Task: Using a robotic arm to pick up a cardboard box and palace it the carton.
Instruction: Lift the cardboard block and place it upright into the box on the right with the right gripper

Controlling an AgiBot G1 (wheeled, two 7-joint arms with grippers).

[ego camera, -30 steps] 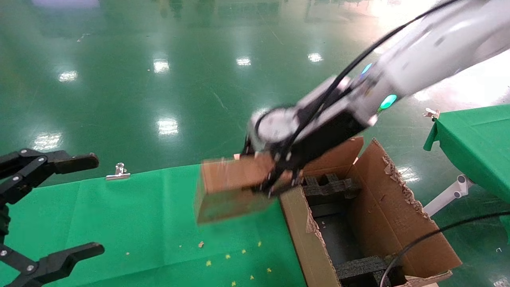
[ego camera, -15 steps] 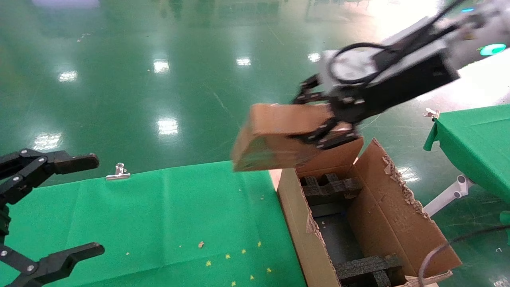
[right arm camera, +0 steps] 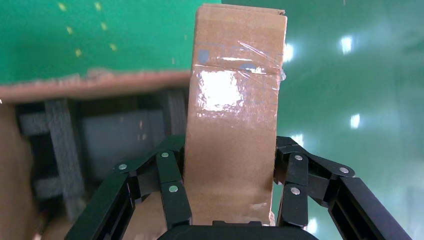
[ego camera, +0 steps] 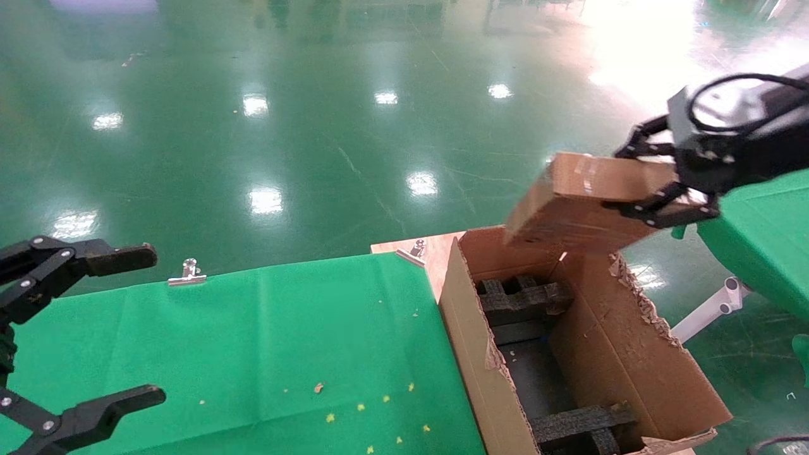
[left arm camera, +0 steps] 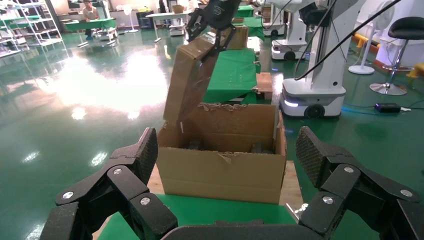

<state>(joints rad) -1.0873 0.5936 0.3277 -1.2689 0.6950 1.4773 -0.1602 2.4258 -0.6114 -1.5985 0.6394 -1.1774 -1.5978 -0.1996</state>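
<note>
My right gripper [ego camera: 635, 180] on the white arm is shut on the small brown cardboard box [ego camera: 581, 205]. It holds the box tilted in the air, over the far right corner of the large carton [ego camera: 632, 354]. In the right wrist view the fingers [right arm camera: 170, 175] clamp the taped box [right arm camera: 232, 115] on both sides, with the carton's rim [right arm camera: 100, 82] and dark inside below. The left wrist view shows the box [left arm camera: 187, 80] hanging above the carton [left arm camera: 220, 172]. My left gripper [ego camera: 148, 323] is open and empty at the table's left edge.
The carton stands at the right end of the green-clothed table [ego camera: 253, 328], with black foam inserts [ego camera: 524, 297] inside and ragged flaps. Metal clips [ego camera: 188, 272] hold the cloth. A second green table [ego camera: 758, 253] with a white leg [ego camera: 714, 309] stands to the right.
My right gripper has carried the box up off the table level and to the right, from beside the carton's left wall to above its far right corner. The left arm has not moved.
</note>
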